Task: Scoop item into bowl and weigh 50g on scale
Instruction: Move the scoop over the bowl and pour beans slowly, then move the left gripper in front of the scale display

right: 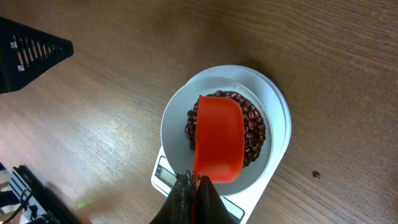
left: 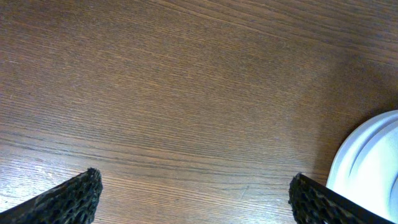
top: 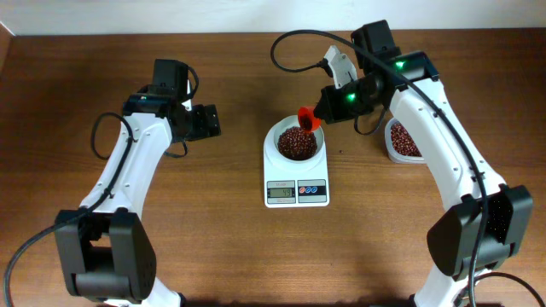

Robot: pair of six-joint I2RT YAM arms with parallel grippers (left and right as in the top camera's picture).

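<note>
Overhead: small round white bowl (top: 273, 136) sits on flat white kitchen scale (top: 281, 175), with dark red-brown beans (top: 296, 145) heaped in it. My right pincer (top: 324, 109) holds orange-red plastic scoop (top: 307, 118) over the bowl's far rim. Clear plastic tub (top: 389, 152) of beans is right of the scale.
Left wrist: my left pincer (left: 194, 180) is released, empty, above wooden table (left: 186, 93).
Right wrist: fingers clenched on the scoop's handle, scoop above the beans. One stray bean (right: 316, 175) lies on the table.
</note>
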